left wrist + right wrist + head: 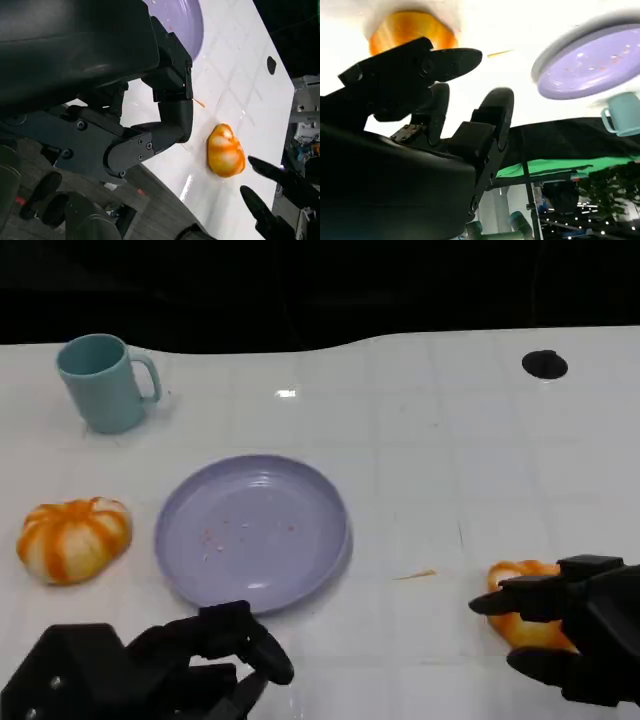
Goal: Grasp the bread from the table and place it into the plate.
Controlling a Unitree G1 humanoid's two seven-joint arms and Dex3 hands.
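Note:
Two orange-and-white bread rolls lie on the white table. One bread (535, 632) (226, 151) (412, 27) sits at the front right, and my right hand (575, 630) (435, 100) is at it with fingers spread above and below it. The left wrist view shows those fingers (272, 172) a little apart from the roll. The other bread (75, 538) lies at the left, beside the lavender plate (255, 530) (187, 25) (592, 70), which holds only crumbs. My left hand (170, 670) (150, 100) hovers in front of the plate's near rim, loosely curled and holding nothing.
A teal mug (102, 382) (622, 112) stands at the back left. A small black disc (545, 364) lies at the back right. A thin orange scrap (415, 575) rests between the plate and the right bread. The table's front edge runs just below both hands.

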